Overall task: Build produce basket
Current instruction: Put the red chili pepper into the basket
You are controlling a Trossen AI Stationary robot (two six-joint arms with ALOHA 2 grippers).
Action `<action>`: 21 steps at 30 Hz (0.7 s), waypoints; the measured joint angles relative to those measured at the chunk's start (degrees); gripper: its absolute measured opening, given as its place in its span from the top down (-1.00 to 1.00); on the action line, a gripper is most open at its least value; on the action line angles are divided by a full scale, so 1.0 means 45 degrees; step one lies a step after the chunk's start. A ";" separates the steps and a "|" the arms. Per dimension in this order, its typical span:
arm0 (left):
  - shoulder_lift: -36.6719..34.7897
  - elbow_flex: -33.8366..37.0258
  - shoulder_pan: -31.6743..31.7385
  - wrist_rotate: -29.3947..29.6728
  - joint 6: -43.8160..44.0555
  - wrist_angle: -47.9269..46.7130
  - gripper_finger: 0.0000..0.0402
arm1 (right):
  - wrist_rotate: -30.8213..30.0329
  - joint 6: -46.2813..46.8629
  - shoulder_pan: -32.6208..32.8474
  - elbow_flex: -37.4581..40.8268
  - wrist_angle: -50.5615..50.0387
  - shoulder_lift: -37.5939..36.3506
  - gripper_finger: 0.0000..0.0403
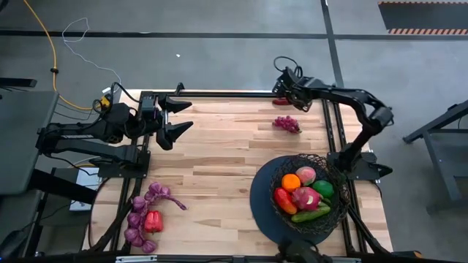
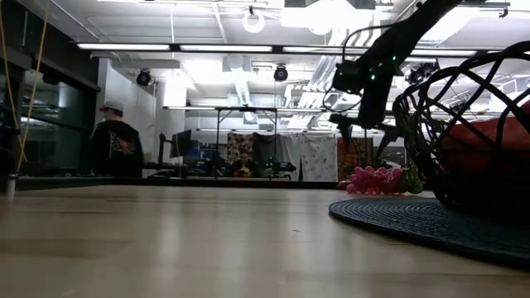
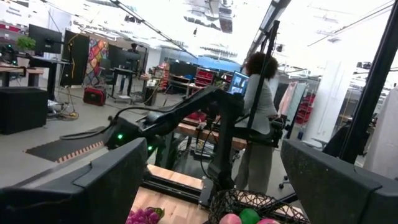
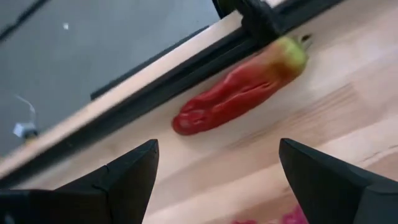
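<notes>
At the upper right of the high view, our right gripper [image 1: 281,91] hangs over the far table edge with its fingers spread wide and nothing between them; its wrist view looks down on a long red pepper [image 4: 239,93] lying on the wood against the dark frame rail. We judge that this pepper is the next piece to fetch. It looks like a light, smooth toy with a tapered body, so it may slip or roll; we would close across its thick middle, not the narrow green-tipped stem end, and mind the rail beside it. The basket [image 1: 327,168] sits at the lower right, already holding an orange [image 1: 291,182], a cucumber [image 1: 311,215] and other fruit. A grape bunch [image 1: 287,123] lies just below the gripper; a string of purple onions and a red pepper [image 1: 153,221] wait at the lower left. Our left gripper [image 1: 184,115] idles wide open and empty at the upper left.
</notes>
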State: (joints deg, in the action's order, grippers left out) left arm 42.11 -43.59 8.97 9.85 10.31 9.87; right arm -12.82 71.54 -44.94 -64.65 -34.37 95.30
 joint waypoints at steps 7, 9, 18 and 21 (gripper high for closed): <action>0.0000 0.0000 0.0000 -0.0005 0.0000 0.0002 -0.79 | -0.0031 0.2401 0.0018 -0.0005 0.0323 0.0848 -0.60; 0.0000 0.0000 0.0000 -0.0005 -0.0061 0.0000 -0.79 | -0.0114 0.2998 0.0018 -0.0004 0.0343 0.1017 -0.60; 0.0000 0.0000 0.0000 -0.0015 -0.1047 0.0010 -0.79 | -0.0786 0.5282 -0.0018 -0.0002 0.0565 0.1856 -0.60; 0.0000 0.0000 0.0000 -0.0019 -0.1103 0.0010 -0.79 | -0.0820 0.5997 -0.0094 -0.0007 0.0632 0.2157 -0.60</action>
State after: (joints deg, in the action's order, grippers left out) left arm 42.11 -43.59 8.97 9.76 5.34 9.91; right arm -16.51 98.52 -45.36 -64.68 -31.53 105.00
